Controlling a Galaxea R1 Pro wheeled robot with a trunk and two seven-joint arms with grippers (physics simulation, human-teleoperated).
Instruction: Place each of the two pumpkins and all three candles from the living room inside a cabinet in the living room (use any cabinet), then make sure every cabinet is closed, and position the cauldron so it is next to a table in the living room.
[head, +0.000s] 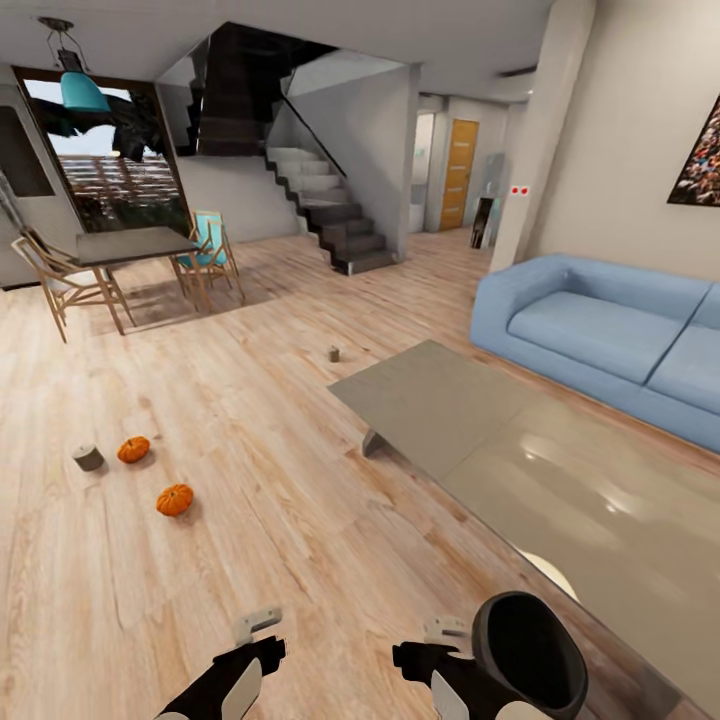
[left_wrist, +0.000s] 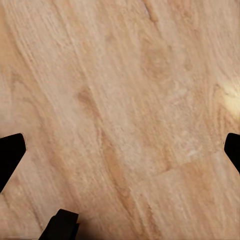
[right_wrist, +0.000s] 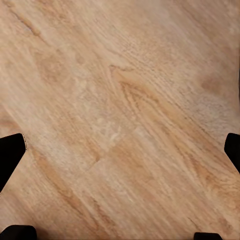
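Two orange pumpkins lie on the wood floor at the left, one (head: 133, 449) farther off and one (head: 174, 499) closer to me. A stubby grey candle (head: 88, 457) stands just left of the farther pumpkin. A second candle (head: 333, 353) stands off the far corner of the glossy grey table (head: 470, 420). The black cauldron (head: 527, 660) is at the bottom right, beside the table's near end and just right of my right gripper (head: 445, 630). My left gripper (head: 258, 625) hangs over bare floor. Both are open, holding nothing. The cabinet is out of view.
A blue sofa (head: 600, 335) runs along the right wall behind the table. A dining table (head: 135, 243) with wooden chairs stands at the far left, and stairs (head: 335, 215) rise at the back. Open wood floor (head: 260, 420) lies between me and the pumpkins.
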